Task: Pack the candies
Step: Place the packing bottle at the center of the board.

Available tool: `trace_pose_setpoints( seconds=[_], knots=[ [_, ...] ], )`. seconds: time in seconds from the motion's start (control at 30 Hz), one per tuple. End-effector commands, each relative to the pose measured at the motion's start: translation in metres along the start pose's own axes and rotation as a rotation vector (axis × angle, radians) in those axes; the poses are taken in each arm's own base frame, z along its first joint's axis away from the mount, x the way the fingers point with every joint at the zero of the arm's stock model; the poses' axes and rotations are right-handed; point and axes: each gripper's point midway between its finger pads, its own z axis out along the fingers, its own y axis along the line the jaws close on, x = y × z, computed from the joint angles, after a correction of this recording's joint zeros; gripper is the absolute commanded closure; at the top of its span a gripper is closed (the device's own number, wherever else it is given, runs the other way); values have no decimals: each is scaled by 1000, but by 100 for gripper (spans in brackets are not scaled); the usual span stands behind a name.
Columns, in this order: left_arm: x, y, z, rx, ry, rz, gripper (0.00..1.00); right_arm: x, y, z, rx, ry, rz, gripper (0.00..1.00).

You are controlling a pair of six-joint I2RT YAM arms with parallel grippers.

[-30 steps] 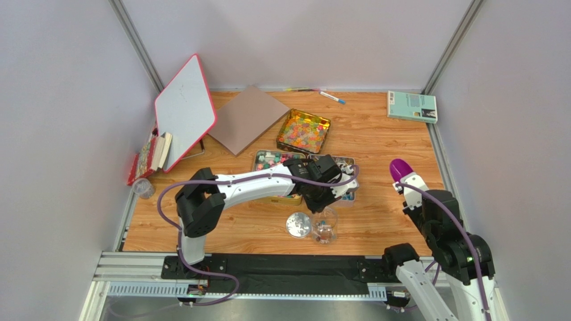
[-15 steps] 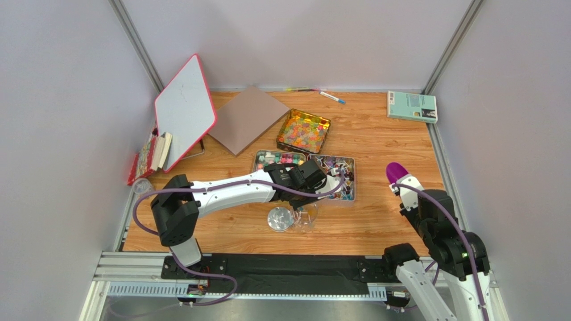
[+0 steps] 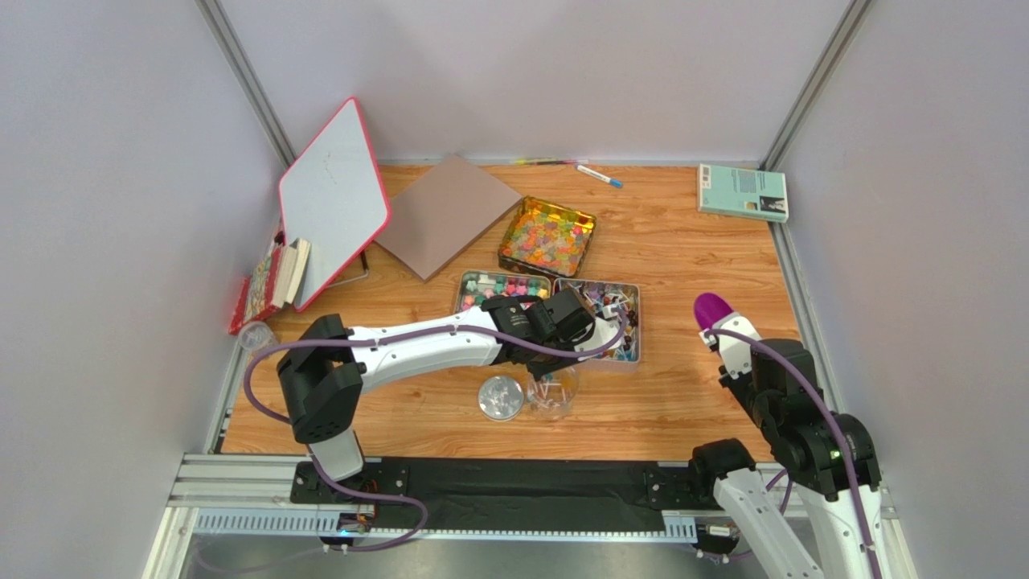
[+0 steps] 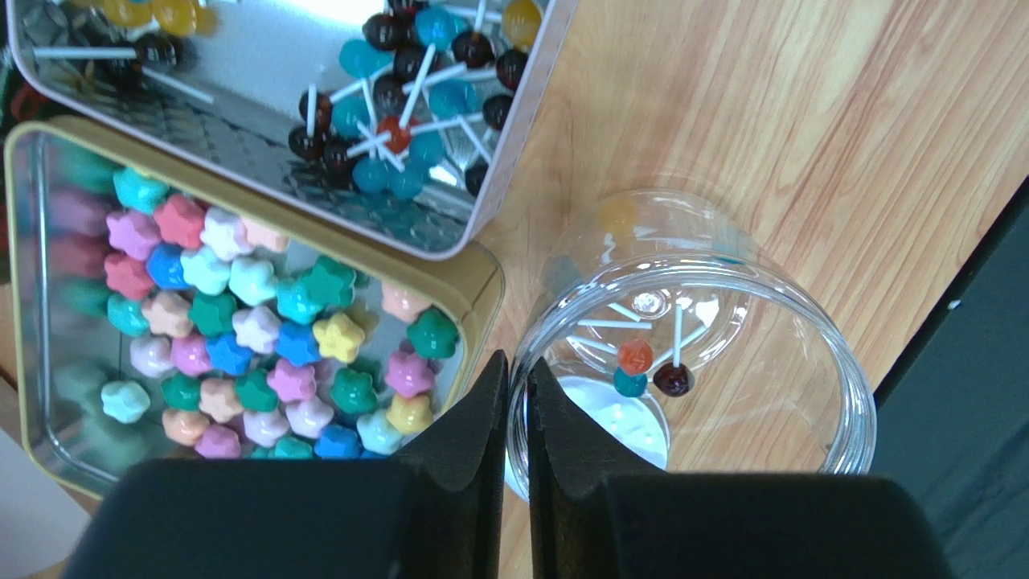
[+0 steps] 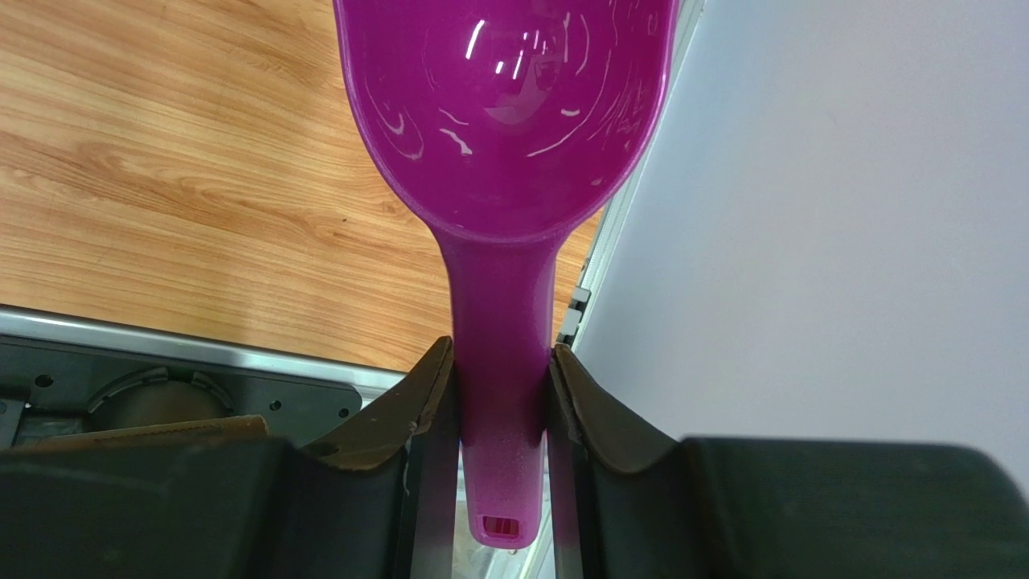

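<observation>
My left gripper (image 4: 517,374) is shut on the far rim of a clear glass jar (image 4: 833,362), one finger inside and one outside. Several lollipops (image 4: 646,368) lie in the jar (image 3: 553,392), which stands on the wood. Just beyond it a silver tin (image 4: 507,181) holds more lollipop candies, and a gold-rimmed tin (image 4: 483,272) holds pastel star candies. A third tin (image 3: 547,237) of mixed candies sits farther back. At the right edge my right gripper (image 5: 501,374) is shut on the handle of an empty purple scoop (image 5: 507,109), held in the air.
The jar's round lid (image 3: 501,396) lies left of the jar. A tilted whiteboard (image 3: 332,199), a brown sheet (image 3: 445,211), stacked books (image 3: 272,280) and a small cup (image 3: 256,335) are at the left. A green book (image 3: 742,192) and pens (image 3: 580,169) lie along the back.
My left arm has swung left with the jar in its grip. The lid beside it also lies further left. The right arm with the scoop has barely shifted.
</observation>
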Motion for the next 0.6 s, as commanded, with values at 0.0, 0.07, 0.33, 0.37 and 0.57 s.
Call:
trace_pose_setpoints(
  seconds=[0.0,0.07,0.33,0.37,0.57],
  knots=[
    [-34,-5,-10,17,-70,13,89,-13,-9,-2,34,-44,17,100],
    [-37,-10,-13,29,-76,16,91,-12,-9,-2,34,-43,17,100],
    [-14,-23,-2,59,-28,11,85,-17,-7,0,18,-58,4,100],
    [-13,-23,0,56,-26,11,78,-19,-8,0,17,-60,3,100],
    [-16,-18,4,31,-13,22,63,-30,-9,1,-5,-75,-17,100]
  ],
)
